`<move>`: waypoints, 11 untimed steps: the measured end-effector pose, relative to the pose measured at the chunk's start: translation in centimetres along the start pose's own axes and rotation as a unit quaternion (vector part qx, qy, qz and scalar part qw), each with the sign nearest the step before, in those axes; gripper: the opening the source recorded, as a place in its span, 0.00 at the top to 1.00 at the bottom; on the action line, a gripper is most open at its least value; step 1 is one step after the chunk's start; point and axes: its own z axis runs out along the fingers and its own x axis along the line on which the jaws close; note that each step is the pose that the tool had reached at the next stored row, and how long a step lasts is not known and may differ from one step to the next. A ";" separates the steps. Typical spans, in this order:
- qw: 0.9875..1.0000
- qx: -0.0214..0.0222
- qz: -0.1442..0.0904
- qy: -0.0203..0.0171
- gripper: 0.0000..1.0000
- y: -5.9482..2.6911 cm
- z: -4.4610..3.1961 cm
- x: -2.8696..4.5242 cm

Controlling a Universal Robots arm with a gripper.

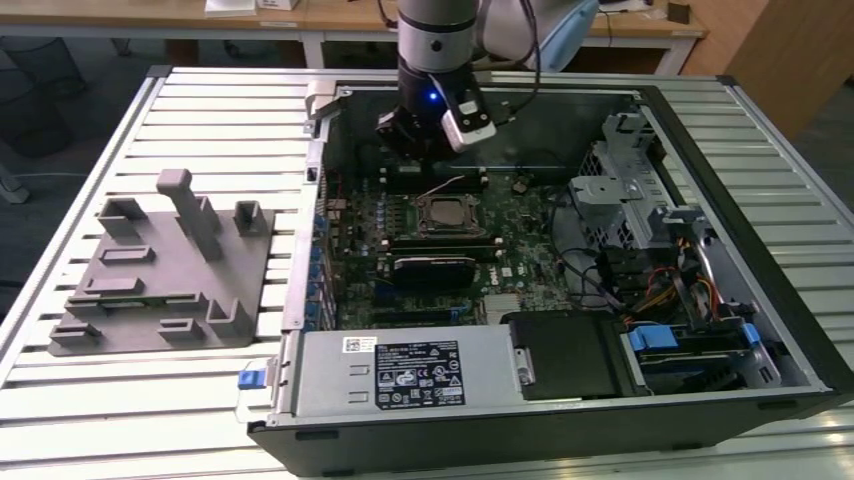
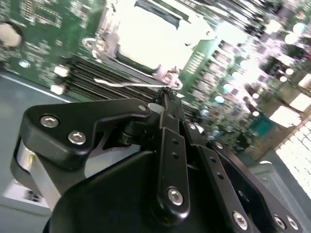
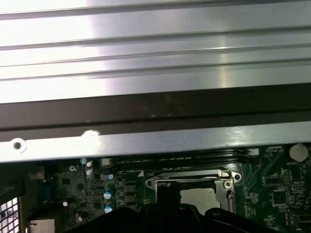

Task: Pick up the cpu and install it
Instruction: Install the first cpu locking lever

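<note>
In the exterior view, my gripper [image 1: 420, 155] hangs inside the open computer case [image 1: 534, 425], at upper centre of the frame, just above the CPU socket [image 1: 470, 228]. A grey square lies within the socket's metal frame. I take it for the cpu [image 1: 447, 213], so picking up and placing look done. The grey fixture block [image 1: 160, 280] stands well apart at the left on the slatted table [image 1: 134, 420]. The power supply [image 1: 400, 370] sits at lower centre and the drive cage [image 1: 627, 190] at the right. None of them lies between me and the socket.

In the second wrist view, my gripper [image 2: 164, 94] has its fingers drawn together into one tip, with no chip between them. That tip is at the end of the thin wire socket lever [image 2: 129, 84]. I cannot tell whether it pinches the lever or only touches it. Past the lever, at upper centre, the cpu [image 2: 146, 34] is a washed-out bright square. Dark memory slots [image 2: 92, 73] run under the lever, close to my fingertips.

In the first wrist view, my gripper [image 3: 167, 204] is the dark shape at lower centre, in front of the socket frame [image 3: 189, 180]. The pale top of the cpu [image 3: 204, 196] shows inside that frame. The dark case wall [image 3: 155, 104] crosses mid-frame, with table slats above it. Whether the frame is latched I cannot tell, and by my judgement only that clamping is left.
</note>
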 end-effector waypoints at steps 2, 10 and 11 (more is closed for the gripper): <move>1.000 0.000 0.000 0.000 0.89 0.01 0.01 -0.20; 1.000 -0.001 0.000 0.000 0.89 0.02 0.04 -0.24; 1.000 -0.005 0.000 0.001 0.89 0.02 0.09 -0.25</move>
